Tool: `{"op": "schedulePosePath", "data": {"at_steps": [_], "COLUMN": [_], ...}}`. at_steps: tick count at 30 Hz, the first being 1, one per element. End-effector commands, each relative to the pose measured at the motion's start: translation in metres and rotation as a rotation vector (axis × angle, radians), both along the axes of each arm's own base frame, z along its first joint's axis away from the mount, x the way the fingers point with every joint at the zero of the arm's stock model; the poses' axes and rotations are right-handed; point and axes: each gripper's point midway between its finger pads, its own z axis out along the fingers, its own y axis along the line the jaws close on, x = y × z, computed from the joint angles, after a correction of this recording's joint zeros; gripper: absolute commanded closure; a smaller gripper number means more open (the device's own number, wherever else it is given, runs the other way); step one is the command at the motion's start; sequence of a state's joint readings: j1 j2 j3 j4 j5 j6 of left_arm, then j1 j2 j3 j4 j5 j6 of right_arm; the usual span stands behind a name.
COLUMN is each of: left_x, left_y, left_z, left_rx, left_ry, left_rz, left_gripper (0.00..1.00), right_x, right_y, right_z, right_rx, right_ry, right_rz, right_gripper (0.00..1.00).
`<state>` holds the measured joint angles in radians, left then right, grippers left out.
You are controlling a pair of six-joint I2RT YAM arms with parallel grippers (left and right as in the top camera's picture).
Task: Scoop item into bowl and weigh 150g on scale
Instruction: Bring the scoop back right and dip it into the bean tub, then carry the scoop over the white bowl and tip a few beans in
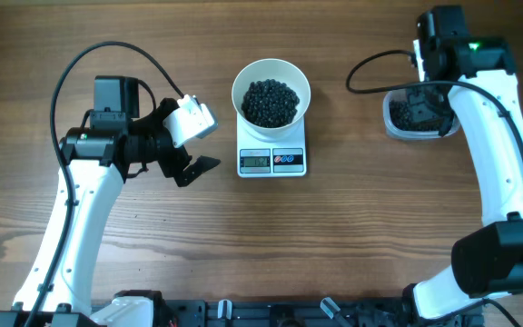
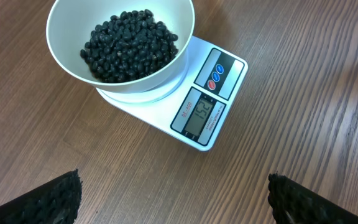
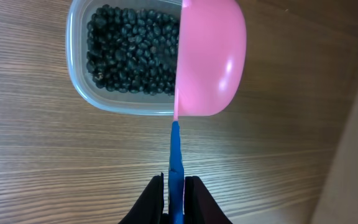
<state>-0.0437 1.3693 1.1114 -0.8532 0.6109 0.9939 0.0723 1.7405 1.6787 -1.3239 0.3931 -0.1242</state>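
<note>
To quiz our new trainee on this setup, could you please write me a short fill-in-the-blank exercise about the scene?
1. The bowl of beans stands on the ____.
2. The right gripper is shut on the scoop's ____ handle.
3. The left gripper has its jaws ____.
Missing words: scale; blue; open.

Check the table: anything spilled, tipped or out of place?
Nothing stands out. The round white bowl of black beans sits upright on the flat white scale, no beans lie loose on the wooden table, and the clear plastic tub is upright below the pink scoop in the right gripper.
</note>
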Motion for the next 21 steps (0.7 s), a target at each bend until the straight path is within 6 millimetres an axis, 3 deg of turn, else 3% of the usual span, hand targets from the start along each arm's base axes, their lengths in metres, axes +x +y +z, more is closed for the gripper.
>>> {"op": "schedulePosePath", "data": {"at_steps": [1, 5, 9, 15, 19, 21], "left_x": [0.000, 0.000, 0.000, 0.000, 0.000, 0.000], "left_y": [0.001, 0.001, 0.001, 0.001, 0.001, 0.001], "left_z": [-0.002, -0.002, -0.002, -0.002, -0.002, -0.002], "left_rx": [0.003, 0.003, 0.003, 0.003, 0.003, 0.003], "left_ry": [-0.003, -0.003, -0.003, -0.003, -0.003, -0.003], "left_rz": [-0.012, -0.012, -0.012, -0.012, -0.012, -0.012], "left_gripper": [0.00, 0.00, 0.00, 0.00, 0.00, 0.00], "right_x": [0.003, 0.003, 0.010, 0.040, 0.043, 0.040], "right_y": [-0.010, 0.000, 0.026, 0.103, 0.148, 0.181], "right_z": [0.008, 0.003, 0.008, 0.064, 0.071, 0.069], "right_rx": [-0.073, -0.011, 0.144, 0.569, 0.669, 0.679], "right_ry": [-0.013, -0.007, -0.038, -0.216, -0.233, -0.217], "right_rz": [-0.006, 0.006, 0.049, 0.190, 0.275, 0.353], "right_gripper": [0.96, 0.96, 0.96, 0.96, 0.96, 0.96]}}
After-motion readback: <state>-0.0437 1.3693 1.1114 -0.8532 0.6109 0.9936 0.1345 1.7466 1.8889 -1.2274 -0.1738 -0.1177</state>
